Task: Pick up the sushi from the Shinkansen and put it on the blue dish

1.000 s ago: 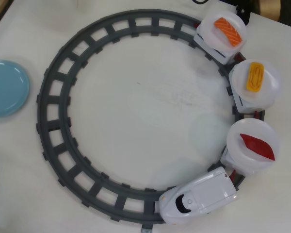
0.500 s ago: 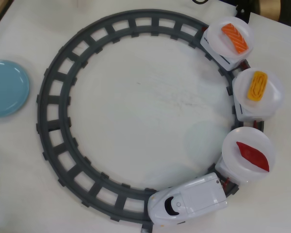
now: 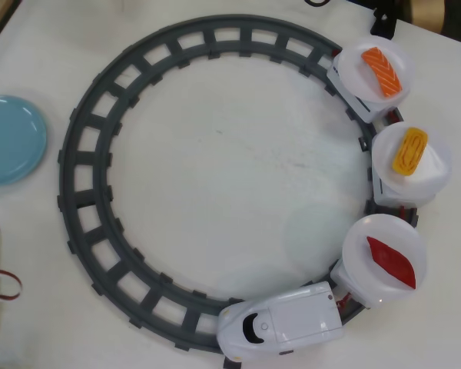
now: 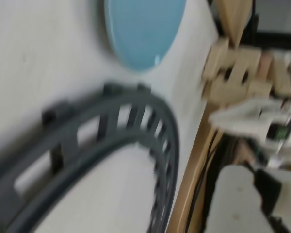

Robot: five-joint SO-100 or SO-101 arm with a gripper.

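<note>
A: Sushi (image 3: 391, 261) is seen in the overhead view on the first white plate (image 3: 384, 260) behind the Shinkansen (image 3: 284, 321), at the lower right of the grey track (image 3: 84, 154). The blue dish (image 3: 11, 138) is found at the far left edge of the surface (image 3: 230, 161), well apart from it, with the whole ring between.

B: And the jaws?

A: They are not shown in either view, so whether they are apart or together cannot be told. The wrist view is blurred; only the blue dish (image 4: 143, 31), a curve of track (image 4: 111, 131) and clutter past the surface edge are made out. Nothing can be placed relative to the jaws.

B: What could be spoiled from here?

A: The flat, glossy piece could be slid off its plate by a shallow pinch. The orange piece (image 3: 382, 71) or yellow piece (image 3: 409, 150) could be taken by mistake. The train could be knocked from the rails by a low approach.
</note>
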